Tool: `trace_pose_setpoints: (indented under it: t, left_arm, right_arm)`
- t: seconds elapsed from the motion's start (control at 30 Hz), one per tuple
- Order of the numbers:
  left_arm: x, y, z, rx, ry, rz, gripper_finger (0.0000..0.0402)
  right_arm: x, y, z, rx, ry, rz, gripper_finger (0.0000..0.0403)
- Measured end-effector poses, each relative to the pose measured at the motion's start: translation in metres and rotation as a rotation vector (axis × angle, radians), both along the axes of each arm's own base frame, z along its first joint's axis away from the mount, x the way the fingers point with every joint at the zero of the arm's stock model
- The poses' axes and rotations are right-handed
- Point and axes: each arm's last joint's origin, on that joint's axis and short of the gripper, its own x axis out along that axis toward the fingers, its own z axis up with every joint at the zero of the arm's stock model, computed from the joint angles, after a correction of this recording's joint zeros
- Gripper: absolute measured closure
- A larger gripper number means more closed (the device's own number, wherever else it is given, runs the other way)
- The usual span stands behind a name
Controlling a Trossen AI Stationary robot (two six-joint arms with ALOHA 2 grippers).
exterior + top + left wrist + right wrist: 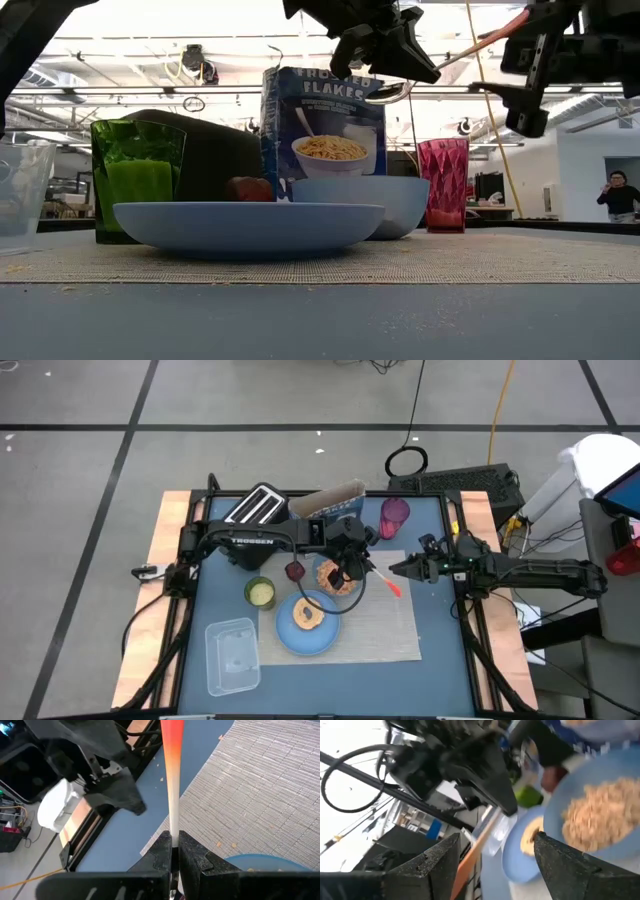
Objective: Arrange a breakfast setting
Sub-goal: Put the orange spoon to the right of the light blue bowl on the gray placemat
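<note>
My left gripper (pixel 352 565) is shut on the orange-handled spoon (pixel 386 581), above the blue bowl (pixel 338 578), which holds cereal. My right gripper (pixel 398 568) is open beside the spoon's orange free end; in the right wrist view the handle (pixel 476 847) shows between its fingers, close to one of them. The light-blue plate (pixel 307 625) holds a round piece of food and rests on the beige placemat (pixel 385 625). The dark-red fruit (pixel 295 571) lies to the left of the bowl. The purple cup (pixel 394 516) and the cereal box (pixel 335 505) stand behind. My left gripper pinches the spoon's handle (pixel 173 840) between its two fingers, at the pale part near the spoon's bowl (pixel 392 92). The fingers come from the table's left. The spoon is lifted clear, and its handle slants up toward the right arm.
A green cup (pixel 260 592) stands left of the plate. A clear container (pixel 232 655) sits near the front left. A toaster (pixel 257 507) stands at the back left. A person (pixel 617 195) shows far off in the room.
</note>
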Motion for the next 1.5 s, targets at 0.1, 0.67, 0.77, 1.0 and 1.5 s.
trace_pose_setpoints:
  t: [0.1,0.67,0.77,1.0,1.5]
  left_arm:
    - [0.0,0.0,0.0,0.0,0.003,0.0,0.0385]
    - [-0.001,0.0,-0.002,-0.003,0.025,0.003,0.0385]
    - [-0.002,0.0,-0.002,-0.003,0.026,0.003,0.0385]
    - [-0.002,0.0,-0.002,-0.003,0.029,0.003,0.0385]
    - [-0.002,0.0,-0.004,-0.001,0.038,0.001,0.0385]
  right_arm:
    - [0.004,0.001,-0.004,0.082,0.045,0.05,0.0161]
    - [0.016,0.002,-0.003,0.238,0.032,0.158,0.0161]
    - [0.018,0.002,-0.006,0.245,0.06,0.172,0.0161]
    - [0.023,0.005,-0.008,0.243,0.064,0.228,0.0162]
    - [0.028,0.011,-0.011,0.232,0.073,0.29,0.0248]
